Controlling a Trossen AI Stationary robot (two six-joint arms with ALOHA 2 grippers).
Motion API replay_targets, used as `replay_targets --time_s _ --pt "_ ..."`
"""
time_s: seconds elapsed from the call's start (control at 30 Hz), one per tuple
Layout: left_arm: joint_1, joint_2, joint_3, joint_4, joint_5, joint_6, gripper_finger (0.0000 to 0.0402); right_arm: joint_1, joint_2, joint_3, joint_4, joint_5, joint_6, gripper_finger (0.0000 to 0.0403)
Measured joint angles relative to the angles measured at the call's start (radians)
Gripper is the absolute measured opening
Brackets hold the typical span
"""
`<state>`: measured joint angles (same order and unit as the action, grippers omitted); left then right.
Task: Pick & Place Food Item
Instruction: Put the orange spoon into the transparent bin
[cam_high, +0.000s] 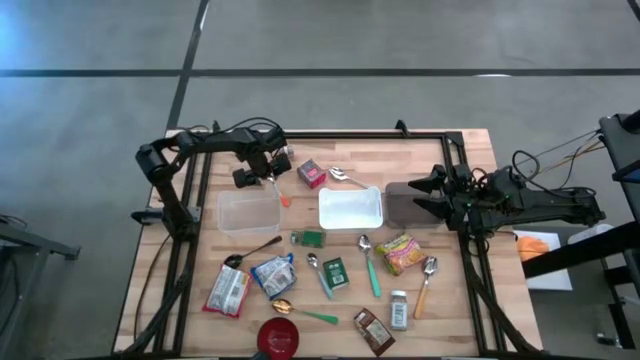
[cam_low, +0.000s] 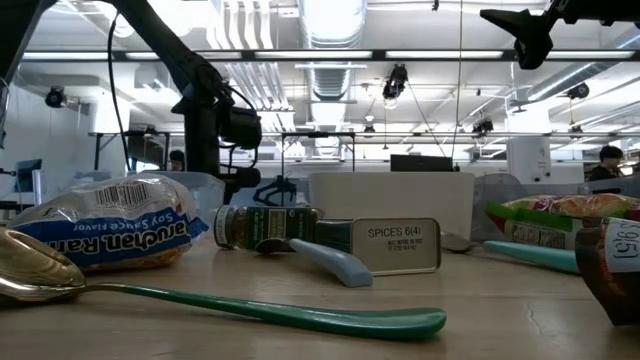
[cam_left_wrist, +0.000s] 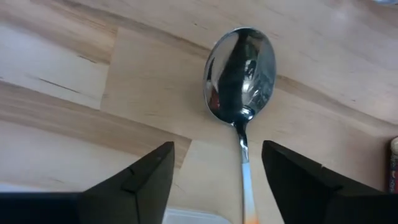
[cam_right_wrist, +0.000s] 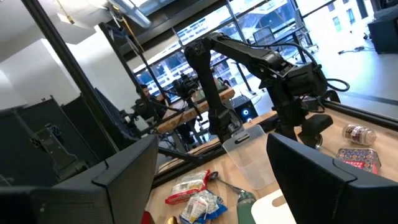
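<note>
A metal spoon with an orange-tipped handle (cam_high: 283, 196) lies flat on the wooden table, just off the far right corner of a clear plastic container (cam_high: 249, 211). My left gripper (cam_high: 266, 178) points straight down over it. In the left wrist view its two dark fingers (cam_left_wrist: 149, 171) stand open on either side of the spoon's handle (cam_left_wrist: 247, 177), below the bowl (cam_left_wrist: 240, 74), with table showing between each finger and the handle. My right gripper (cam_high: 420, 192) waits open at the table's right side, raised and level, with nothing between its fingers (cam_right_wrist: 124, 171).
A white tray (cam_high: 350, 207) lies mid-table, with a pink box (cam_high: 312, 174) behind it. Toward the near edge lie a spice jar (cam_high: 308, 238), a green box (cam_high: 335, 271), snack bags (cam_high: 228, 291), a yellow packet (cam_high: 402, 252), several spoons and a red bowl (cam_high: 279, 338).
</note>
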<state>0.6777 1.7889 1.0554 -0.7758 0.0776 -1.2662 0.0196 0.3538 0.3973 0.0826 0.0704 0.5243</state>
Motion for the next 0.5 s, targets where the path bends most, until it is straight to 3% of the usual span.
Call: replay_targets --time_s 0.5 --pt "0.004 0.068 0.017 -0.025 0.106 -0.044 0.0222 0.000 0.000 0.000 0.002 -0.003 0.010 0.0301"
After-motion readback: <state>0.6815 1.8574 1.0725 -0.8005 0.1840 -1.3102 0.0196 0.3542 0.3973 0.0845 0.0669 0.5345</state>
